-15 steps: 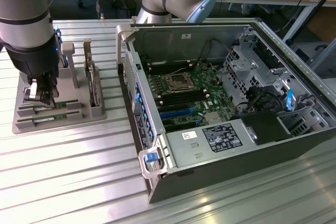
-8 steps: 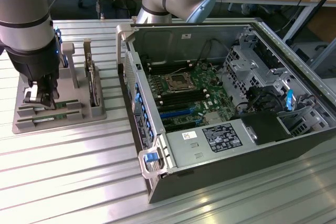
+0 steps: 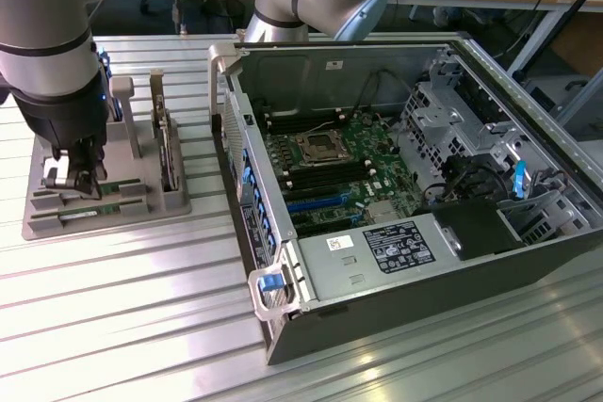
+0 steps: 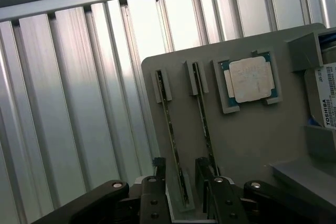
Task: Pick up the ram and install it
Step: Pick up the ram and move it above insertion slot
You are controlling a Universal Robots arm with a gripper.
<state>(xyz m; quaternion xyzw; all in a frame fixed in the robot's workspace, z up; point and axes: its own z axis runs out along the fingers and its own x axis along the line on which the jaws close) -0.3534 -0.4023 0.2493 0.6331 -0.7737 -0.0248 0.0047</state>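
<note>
Two ram sticks stand on edge in slots of a grey holder tray [image 4: 247, 145]. My gripper [image 4: 181, 182] hangs low over the tray, open, with its dark fingers [image 4: 157, 174] on either side of the end of one ram stick [image 4: 170, 129]. A gap shows on both sides of the stick. The second ram stick [image 4: 203, 119] lies parallel, just outside the other finger. In the exterior view my gripper [image 3: 77, 176] is at the exterior view's left, down over the tray [image 3: 170, 202], well away from the open computer case [image 3: 396, 317].
A square silver processor [image 4: 249, 80] and a hard drive [image 4: 328, 103] share the tray. The case's motherboard [image 3: 330, 162] lies exposed with long black memory slots [image 3: 311, 124] beside the processor socket. Everything rests on a ribbed aluminium table [image 3: 141, 308].
</note>
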